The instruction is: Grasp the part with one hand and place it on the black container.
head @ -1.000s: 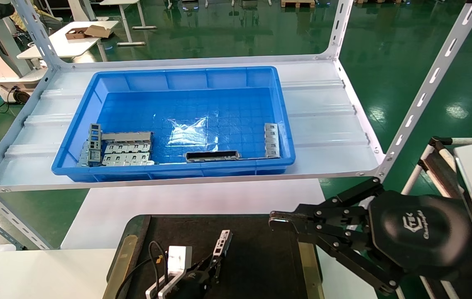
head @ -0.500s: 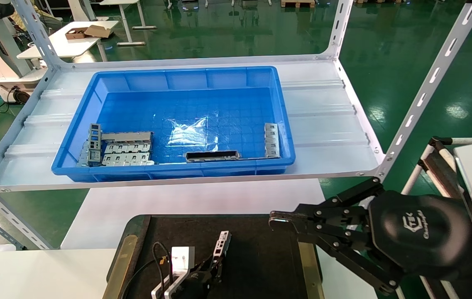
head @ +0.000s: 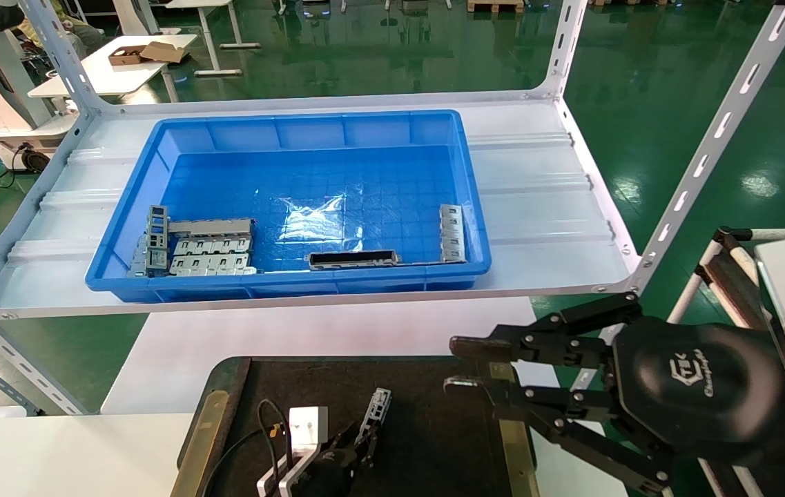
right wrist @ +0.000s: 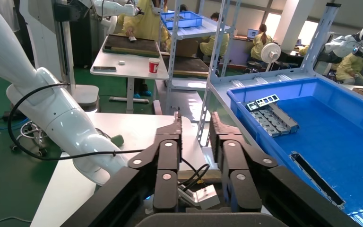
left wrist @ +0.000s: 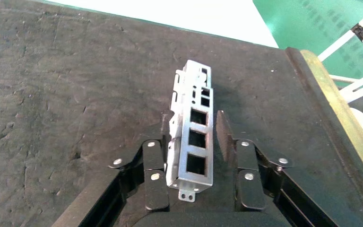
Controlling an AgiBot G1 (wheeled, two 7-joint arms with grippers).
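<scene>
Small silver-grey windowed metal bar (left wrist: 192,132): long axis along left gripper (left wrist: 193,137), fingers slightly parted around it, above flat black tray (left wrist: 66,85); right gripper (head: 464,362) open, idle

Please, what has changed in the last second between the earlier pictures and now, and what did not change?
The right gripper opened: its fingers were together, now they stand apart. The left gripper shifted a little sideways over the black container with the part; in the left wrist view one finger now stands off the part. The blue bin and the pieces in it stayed as they were.
</scene>
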